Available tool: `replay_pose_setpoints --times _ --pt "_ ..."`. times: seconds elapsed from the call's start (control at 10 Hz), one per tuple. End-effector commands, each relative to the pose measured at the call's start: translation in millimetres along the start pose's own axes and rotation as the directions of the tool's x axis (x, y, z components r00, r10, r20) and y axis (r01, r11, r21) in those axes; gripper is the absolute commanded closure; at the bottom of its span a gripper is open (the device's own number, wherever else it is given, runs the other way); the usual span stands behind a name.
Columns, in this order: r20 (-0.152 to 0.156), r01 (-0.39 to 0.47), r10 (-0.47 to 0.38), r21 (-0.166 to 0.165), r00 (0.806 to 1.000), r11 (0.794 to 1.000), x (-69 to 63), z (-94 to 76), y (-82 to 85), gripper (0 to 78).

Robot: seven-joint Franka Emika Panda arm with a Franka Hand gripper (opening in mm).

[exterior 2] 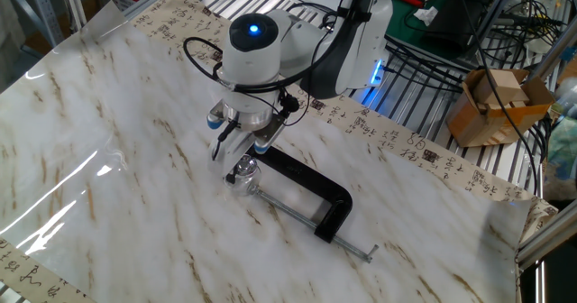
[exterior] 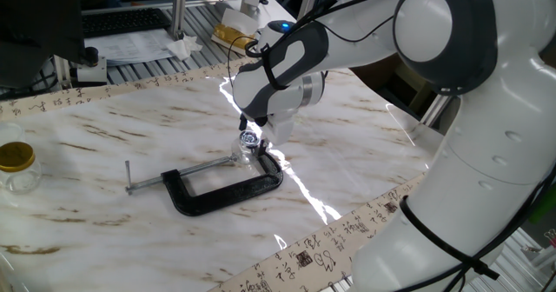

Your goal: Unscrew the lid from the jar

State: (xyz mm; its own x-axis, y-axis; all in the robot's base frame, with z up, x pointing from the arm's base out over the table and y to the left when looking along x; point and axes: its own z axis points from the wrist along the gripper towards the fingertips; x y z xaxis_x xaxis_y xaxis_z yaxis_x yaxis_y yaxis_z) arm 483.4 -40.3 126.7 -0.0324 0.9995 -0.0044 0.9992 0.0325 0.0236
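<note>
Marble-patterned table (exterior: 104, 136) edged with printed script tape, metal racking behind, black C-clamp (exterior: 228, 190) beside tiny jar (exterior 2: 242, 179), silver lid (exterior: 250, 139) straddled by gripper (exterior 2: 240, 144), finger spread wide, grip unclear.

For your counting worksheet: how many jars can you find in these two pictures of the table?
2. A tiny clear jar with a silver lid sits under the gripper, clamped in the black C-clamp. A bigger gold-lidded jar stands at the table's edge.
</note>
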Motion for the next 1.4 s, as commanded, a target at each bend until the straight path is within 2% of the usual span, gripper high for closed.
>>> replay_pose_setpoints --times 0.1,0.2,0.3,1.4 --pt "0.000 0.013 -0.013 0.002 1.000 1.000 -0.3 -0.9 0.6 0.1" --pt "-0.001 0.016 -0.016 0.005 1.000 1.000 -0.3 -0.9 0.6 0.1" --pt "-0.001 0.017 -0.017 0.006 1.000 1.000 -0.3 -0.9 0.6 76.4" --pt "-0.001 0.017 -0.017 0.006 1.000 1.000 -0.3 -0.9 0.6 76.4"
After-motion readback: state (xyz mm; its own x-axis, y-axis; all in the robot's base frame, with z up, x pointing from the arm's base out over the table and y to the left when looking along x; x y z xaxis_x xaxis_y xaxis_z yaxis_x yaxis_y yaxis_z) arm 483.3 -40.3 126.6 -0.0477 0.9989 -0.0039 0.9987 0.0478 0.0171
